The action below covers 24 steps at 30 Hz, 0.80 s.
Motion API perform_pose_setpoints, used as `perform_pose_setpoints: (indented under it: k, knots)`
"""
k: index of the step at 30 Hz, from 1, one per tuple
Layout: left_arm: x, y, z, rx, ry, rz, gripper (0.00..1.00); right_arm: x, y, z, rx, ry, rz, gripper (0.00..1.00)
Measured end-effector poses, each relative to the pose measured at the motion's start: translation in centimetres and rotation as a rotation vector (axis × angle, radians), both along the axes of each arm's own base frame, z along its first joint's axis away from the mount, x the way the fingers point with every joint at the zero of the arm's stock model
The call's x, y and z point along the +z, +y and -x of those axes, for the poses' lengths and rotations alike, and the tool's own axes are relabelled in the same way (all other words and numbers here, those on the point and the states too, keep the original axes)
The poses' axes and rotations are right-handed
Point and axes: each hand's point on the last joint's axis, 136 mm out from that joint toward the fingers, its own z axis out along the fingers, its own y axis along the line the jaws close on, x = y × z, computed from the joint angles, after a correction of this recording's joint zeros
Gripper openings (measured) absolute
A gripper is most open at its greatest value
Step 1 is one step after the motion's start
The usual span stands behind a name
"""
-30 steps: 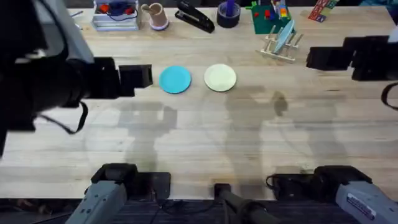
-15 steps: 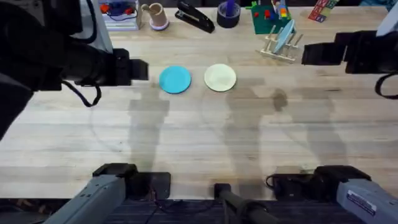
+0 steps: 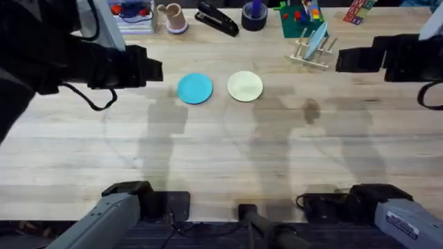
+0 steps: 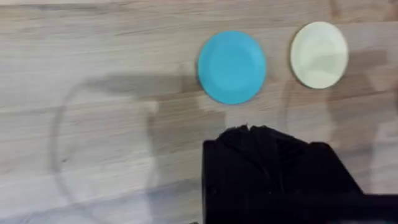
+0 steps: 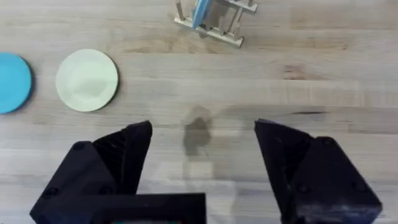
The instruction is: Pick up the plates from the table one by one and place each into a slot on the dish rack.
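Overhead shows one pale-blue plate point(image 3: 318, 36) slotted in the light-wood dowel dish rack point(image 3: 311, 50), while beside it on the desk point(image 3: 221, 152) the bright blue round plate point(image 3: 194, 88) and cream-yellow round plate point(image 3: 245, 86) wait; right end effector point(image 5: 202, 152) released, left's state unclear.

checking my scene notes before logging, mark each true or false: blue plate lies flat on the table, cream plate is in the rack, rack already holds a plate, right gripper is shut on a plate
1. The blue plate lies flat on the table. True.
2. The cream plate stands in the dish rack. False: it lies flat on the table beside the blue plate.
3. The dish rack already holds a light blue plate. True.
4. The right gripper is shut on a plate. False: its fingers are apart, holding nothing.
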Motion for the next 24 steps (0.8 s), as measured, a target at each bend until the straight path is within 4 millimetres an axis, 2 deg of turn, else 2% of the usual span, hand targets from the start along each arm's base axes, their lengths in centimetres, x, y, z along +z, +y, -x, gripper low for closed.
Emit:
perform_pose_setpoints:
  k: [9, 13, 22, 24]
  knots:
    - [-0.5, -0.1, -1.9, -0.087, -0.012, 0.265, 0.04, 0.0, 0.0, 0.0, 0.0, 0.001, 0.0, 0.995]
    - [-1.0, -0.7, -2.5, -0.167, -0.015, 0.368, 0.041, 0.0, 0.0, 0.0, 0.0, 0.001, 0.0, 0.995]
    - [-4.0, -1.7, -3.6, -0.274, 0.031, 0.479, 0.042, 0.0, 0.0, 0.0, 0.0, 0.001, 0.0, 0.995]
    - [-5.4, -1.5, -4.3, -0.293, 0.033, 0.493, 0.042, 0.0, 0.0, 0.0, 0.0, 0.001, 0.0, 0.993]
